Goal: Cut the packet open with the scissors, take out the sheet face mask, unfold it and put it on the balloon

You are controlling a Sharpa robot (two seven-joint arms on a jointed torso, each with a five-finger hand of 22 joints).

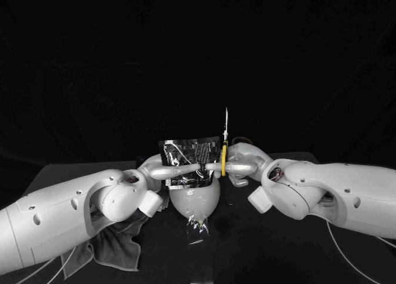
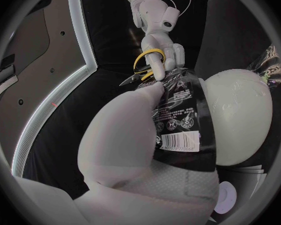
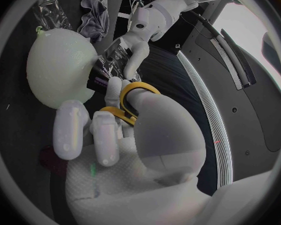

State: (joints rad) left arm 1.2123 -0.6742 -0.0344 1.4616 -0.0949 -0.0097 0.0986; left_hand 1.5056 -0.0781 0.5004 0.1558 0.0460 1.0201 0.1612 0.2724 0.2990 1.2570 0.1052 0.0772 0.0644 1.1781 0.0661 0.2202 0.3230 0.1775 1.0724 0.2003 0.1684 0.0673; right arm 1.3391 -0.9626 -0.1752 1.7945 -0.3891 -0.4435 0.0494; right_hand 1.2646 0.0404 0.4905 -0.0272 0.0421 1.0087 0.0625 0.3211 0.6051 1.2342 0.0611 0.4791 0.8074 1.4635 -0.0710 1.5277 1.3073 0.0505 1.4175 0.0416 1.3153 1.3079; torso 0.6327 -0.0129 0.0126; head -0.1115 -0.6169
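My left hand [image 1: 164, 170] holds the black printed packet [image 1: 191, 160] upright above the table; the packet [image 2: 178, 120] lies against that hand's palm [image 2: 125, 140] in the left wrist view. Beside it my right hand [image 1: 242, 164] grips the yellow-handled scissors [image 1: 224, 152], blades pointing up along the packet's right edge. Those yellow handles [image 3: 135, 101] wrap round the right hand's fingers [image 3: 103, 135], and they appear again as yellow handles [image 2: 148, 60] in the left wrist view. A pale balloon [image 1: 195, 200] lies on the table just below both hands, also seen as the balloon [image 3: 58, 65] and the balloon [image 2: 237, 115].
A grey cloth [image 1: 113, 242] lies on the black table [image 1: 275, 254] under my left arm. A crumpled clear wrapper [image 1: 198, 232] sits at the balloon's near end. My two white forearms flank the balloon closely.
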